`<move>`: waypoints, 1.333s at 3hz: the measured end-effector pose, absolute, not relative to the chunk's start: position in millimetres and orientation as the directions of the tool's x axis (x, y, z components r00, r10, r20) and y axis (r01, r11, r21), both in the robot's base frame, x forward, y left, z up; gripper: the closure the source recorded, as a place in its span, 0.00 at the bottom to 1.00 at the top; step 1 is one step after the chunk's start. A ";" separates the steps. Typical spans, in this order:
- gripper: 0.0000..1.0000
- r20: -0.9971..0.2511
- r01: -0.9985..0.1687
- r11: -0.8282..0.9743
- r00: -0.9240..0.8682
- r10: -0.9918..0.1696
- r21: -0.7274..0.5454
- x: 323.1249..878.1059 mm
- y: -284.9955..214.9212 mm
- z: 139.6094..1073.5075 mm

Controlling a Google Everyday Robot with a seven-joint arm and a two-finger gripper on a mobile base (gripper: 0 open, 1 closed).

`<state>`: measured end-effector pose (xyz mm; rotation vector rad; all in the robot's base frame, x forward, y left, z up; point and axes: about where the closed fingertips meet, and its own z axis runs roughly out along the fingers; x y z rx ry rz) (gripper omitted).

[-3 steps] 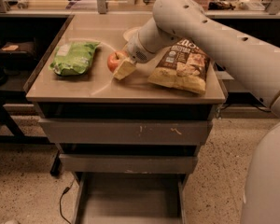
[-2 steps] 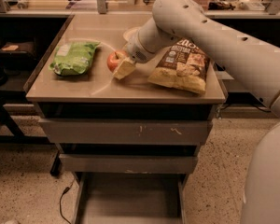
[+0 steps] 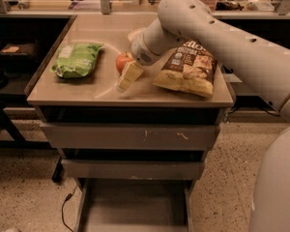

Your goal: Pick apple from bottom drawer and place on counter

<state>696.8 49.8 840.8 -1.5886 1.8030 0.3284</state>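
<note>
The red apple [image 3: 121, 62] rests on the tan counter [image 3: 77, 92], near its middle. My gripper [image 3: 127, 74] is down at the counter, right against the apple's right side, reaching in from the right on the white arm. The apple's right side is hidden behind the gripper. The bottom drawer [image 3: 135, 204] is pulled out below the cabinet, and its grey floor shows nothing on it.
A green chip bag [image 3: 76, 59] lies on the counter's left. A brown chip bag [image 3: 189, 69] lies on the right, partly under my arm. The two upper drawers [image 3: 130, 137] are closed. A cable [image 3: 65, 207] lies on the floor at the left.
</note>
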 end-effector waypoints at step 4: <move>0.00 -0.634 -0.888 0.275 0.023 -0.773 -0.368 666.8 18.1 955.3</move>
